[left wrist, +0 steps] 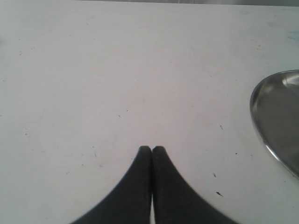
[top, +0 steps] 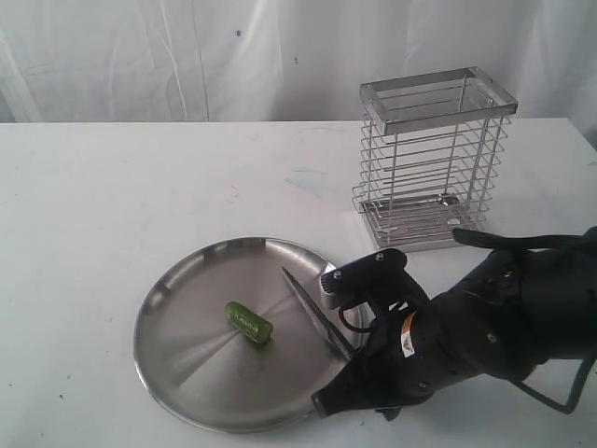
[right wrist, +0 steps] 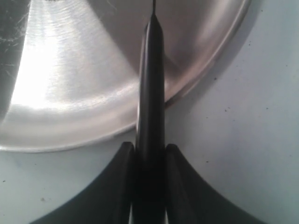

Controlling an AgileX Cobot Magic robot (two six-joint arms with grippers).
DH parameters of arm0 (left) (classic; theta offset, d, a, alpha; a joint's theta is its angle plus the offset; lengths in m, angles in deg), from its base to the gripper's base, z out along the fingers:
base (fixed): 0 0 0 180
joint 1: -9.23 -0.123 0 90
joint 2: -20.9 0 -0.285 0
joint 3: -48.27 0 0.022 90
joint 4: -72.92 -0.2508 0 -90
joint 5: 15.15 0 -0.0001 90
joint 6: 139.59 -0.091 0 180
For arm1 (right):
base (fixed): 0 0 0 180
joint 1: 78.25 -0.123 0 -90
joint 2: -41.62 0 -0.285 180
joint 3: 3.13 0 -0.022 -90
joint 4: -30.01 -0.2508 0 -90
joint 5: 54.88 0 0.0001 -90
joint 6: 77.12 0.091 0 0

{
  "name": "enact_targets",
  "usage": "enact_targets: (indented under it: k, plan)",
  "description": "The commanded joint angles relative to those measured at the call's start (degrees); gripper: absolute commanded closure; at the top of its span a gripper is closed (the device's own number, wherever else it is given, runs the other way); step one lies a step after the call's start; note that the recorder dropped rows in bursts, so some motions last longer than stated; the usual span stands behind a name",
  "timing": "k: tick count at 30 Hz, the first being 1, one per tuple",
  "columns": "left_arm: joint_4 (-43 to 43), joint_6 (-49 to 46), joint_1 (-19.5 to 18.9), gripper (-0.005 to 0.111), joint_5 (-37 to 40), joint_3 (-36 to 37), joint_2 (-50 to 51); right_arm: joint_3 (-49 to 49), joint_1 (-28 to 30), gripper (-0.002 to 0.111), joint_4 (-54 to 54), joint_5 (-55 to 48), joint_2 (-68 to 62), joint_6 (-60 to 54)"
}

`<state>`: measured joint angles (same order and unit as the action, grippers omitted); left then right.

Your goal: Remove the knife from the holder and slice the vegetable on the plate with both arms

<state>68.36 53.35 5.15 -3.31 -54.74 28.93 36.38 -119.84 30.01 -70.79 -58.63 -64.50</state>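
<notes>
The white worktop (top: 93, 233) carries the wire holder (top: 431, 159) at the back right, with no knife in it, and the steel plate (top: 187, 373) at the front. The right arm (top: 504, 327) reaches in low from the right edge and slopes down toward the plate's near right rim. The right jaws are clamped on the black handle of the knife (top: 317, 313), one on each flank, as the right wrist view shows (right wrist: 152, 84).

The blade juts out over the plate, tip pointing away and leftward. I cannot tell whether it touches the metal.

The cucumber (top: 248, 323) lies near the plate's middle, left of the blade and clear of it. Its long axis runs close to the blade's own line rather than across it. So the cut likely calls for a sideways shift left and some turn of the wrist.

The left jaws are pressed together on nothing, over bare worktop, with only the plate's rim (left wrist: 275, 107) at the edge of their camera. That puts the right arm much nearer the cucumber.
</notes>
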Motion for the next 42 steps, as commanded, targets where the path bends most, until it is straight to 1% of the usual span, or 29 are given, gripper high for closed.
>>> enact_targets:
  k: [1, 5, 9, 13, 17, 20, 24, 26, 28, 30, 33, 34, 35, 36, 37, 38, 39, 40, 41, 42]
  plan:
    - [-0.2, 0.1, 0.1, 0.107, 0.2, 0.2, -0.2, -0.4, 0.5, 0.108, -0.3, -2.1, -0.2, -0.9]
    - [-0.2, 0.1, 0.1, 0.107, 0.2, 0.2, -0.2, -2.3, 0.5, 0.108, -0.3, -3.4, 0.2, -0.5]
    - [-0.2, 0.1, 0.1, 0.107, 0.2, 0.2, -0.2, -5.5, 0.5, 0.108, 0.0, -5.9, 3.3, 2.5]
    - [-0.2, 0.1, 0.1, 0.107, 0.2, 0.2, -0.2, -6.3, 0.5, 0.108, 0.0, -7.2, 5.4, 4.3]
    - [-0.2, 0.1, 0.1, 0.107, 0.2, 0.2, -0.2, -6.3, 0.5, 0.108, 1.6, -10.2, 9.0, 4.1]
    - [-0.2, 0.1, 0.1, 0.107, 0.2, 0.2, -0.2, -6.3, 0.5, 0.108, 6.1, -16.1, 11.6, 4.1]
    - [-0.2, 0.1, 0.1, 0.107, 0.2, 0.2, -0.2, -6.2, 0.5, 0.108, 6.2, -19.7, 13.9, 3.9]
    - [7.1, 5.6, 0.1, 0.107, -2.1, 0.2, -0.2, -6.2, 0.5, 0.108, 6.0, -19.9, 14.4, 3.9]
    - [20.1, 14.0, 0.1, 0.107, -5.0, 0.2, -0.2, -6.2, 0.6, 0.108, 6.0, -19.4, 14.6, 3.9]
    - [30.9, 17.0, 0.1, 0.107, -8.6, 0.2, -0.2, -7.0, 0.6, 0.108, 6.0, -18.8, 14.6, 3.9]
    - [32.3, 17.0, 0.1, 0.107, -11.1, 0.2, -0.2, -8.2, 1.8, 0.108, 6.0, -18.9, 14.6, 4.1]
    - [32.1, 16.6, 0.1, 0.107, -13.3, 0.2, -0.2, -8.8, 2.4, 0.108, 6.0, -18.9, 14.6, 4.1]
    - [32.1, 13.9, 0.0, 0.107, -25.0, 0.2, -0.2, -9.7, 3.9, 0.108, 5.0, -19.0, 14.6, 4.1]
    - [33.1, 12.4, 0.0, 0.107, -33.2, 0.2, -0.2, -10.1, 4.7, 0.108, 4.0, -19.3, 14.6, 4.1]
    - [34.9, 10.2, 0.0, 0.107, -47.2, 0.2, -0.2, -10.4, 5.6, 0.108, 2.9, -19.9, 14.6, 4.1]
    - [38.7, 8.0, 0.0, 0.107, -55.4, 0.2, 0.4, -10.9, 6.1, 0.108, 2.1, -20.6, 14.6, 3.6]
    - [43.0, 4.1, 0.0, 0.107, -61.2, -0.7, 1.5, -11.0, 6.7, 0.108, 1.4, -21.2, 14.6, 2.6]
    - [48.0, 0.2, 0.2, 0.107, -64.4, -3.2, 3.1, -11.1, 7.0, 0.108, 0.9, -21.4, 14.6, 1.1]
    - [51.1, -4.1, 0.2, 0.107, -64.4, -6.2, 4.9, -11.1, 7.3, 0.108, 0.4, -21.4, 14.6, 0.2]
    - [51.6, -7.5, 0.2, 0.107, -62.5, -9.1, 6.7, -11.1, 7.4, 0.108, -0.3, -21.2, 14.6, -0.4]
